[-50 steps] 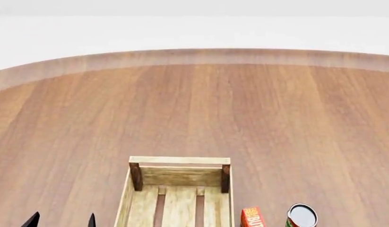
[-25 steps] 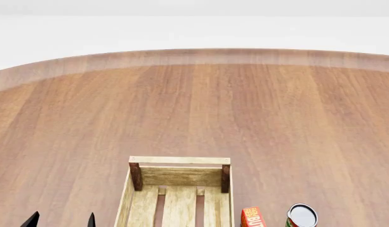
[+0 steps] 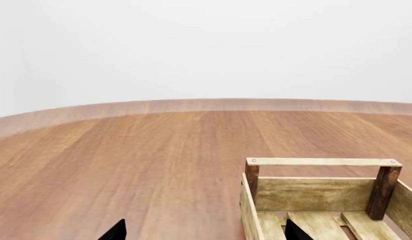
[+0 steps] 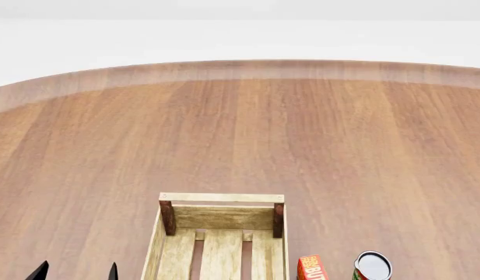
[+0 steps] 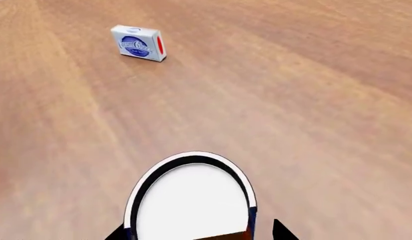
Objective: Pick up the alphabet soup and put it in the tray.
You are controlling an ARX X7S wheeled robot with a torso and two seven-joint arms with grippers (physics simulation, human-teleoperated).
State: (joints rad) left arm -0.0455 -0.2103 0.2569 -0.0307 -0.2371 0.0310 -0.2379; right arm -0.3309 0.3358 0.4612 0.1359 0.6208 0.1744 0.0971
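Note:
In the right wrist view the alphabet soup (image 5: 191, 200) shows its pale round top and a dark blue rim, standing on the wooden table. My right gripper (image 5: 200, 235) is open, its two dark fingertips (image 5: 281, 232) flanking the can, with a small gap on one side. The can and the right gripper are out of the head view. The tray (image 4: 221, 205), a light-wood slatted crate with darker corner posts, sits at the near middle of the table. My left gripper (image 4: 76, 272) is open and holds nothing, just left of the tray (image 3: 323, 194).
A red box (image 4: 309, 268) and a wider red and green can (image 4: 372, 266) stand right of the tray. A small white and blue box (image 5: 137, 43) lies farther out on the table. The curved far table edge (image 4: 240, 69) meets a white background.

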